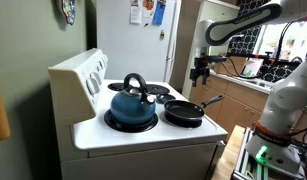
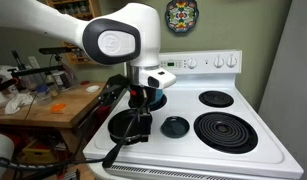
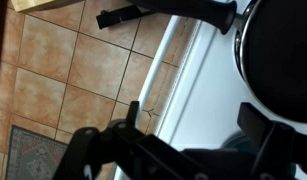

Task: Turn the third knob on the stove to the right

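In an exterior view I see the stove [image 1: 143, 140] left of centre, its knobs [image 1: 94, 72] in a row on the raised back panel at the far left, a blue kettle [image 1: 131, 103] on a near burner and a black pan [image 1: 184, 111] to its right; my gripper [image 1: 201, 72] hangs above and beyond the pan, well apart from the knobs, and I cannot tell its jaws here. In an exterior view from the stove's front, the knobs [image 2: 191, 63] run along the far panel, the gripper [image 2: 139, 102] hovers well above the stove's front edge, beside the pan [image 2: 126, 126] at the stove's [image 2: 188, 110] left side, and open burners [image 2: 225, 130] lie to the right. In the wrist view the fingers [image 3: 93, 150] stand spread with nothing between them, above the stove's white edge [image 3: 193, 80], the floor tiles [image 3: 63, 80] to the left and the pan handle [image 3: 163, 12] across the top
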You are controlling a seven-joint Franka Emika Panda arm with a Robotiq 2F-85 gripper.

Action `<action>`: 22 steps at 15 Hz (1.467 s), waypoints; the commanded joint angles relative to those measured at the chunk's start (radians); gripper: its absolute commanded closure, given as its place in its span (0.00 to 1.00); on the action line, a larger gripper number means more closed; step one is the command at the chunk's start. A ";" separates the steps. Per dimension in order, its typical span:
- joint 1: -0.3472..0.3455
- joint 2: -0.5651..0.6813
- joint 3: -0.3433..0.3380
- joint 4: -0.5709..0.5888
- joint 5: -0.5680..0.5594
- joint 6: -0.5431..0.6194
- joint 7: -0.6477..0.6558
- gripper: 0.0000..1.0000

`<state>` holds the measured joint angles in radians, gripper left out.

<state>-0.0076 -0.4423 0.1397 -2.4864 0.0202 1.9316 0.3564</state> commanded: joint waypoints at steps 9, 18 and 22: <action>-0.005 0.028 -0.001 0.040 -0.034 0.017 0.009 0.00; 0.031 0.279 0.008 0.432 -0.197 0.304 -0.105 0.00; 0.103 0.429 0.008 0.602 -0.034 0.336 -0.259 0.00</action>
<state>0.0469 -0.1328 0.1527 -2.0149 -0.1187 2.2661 0.2056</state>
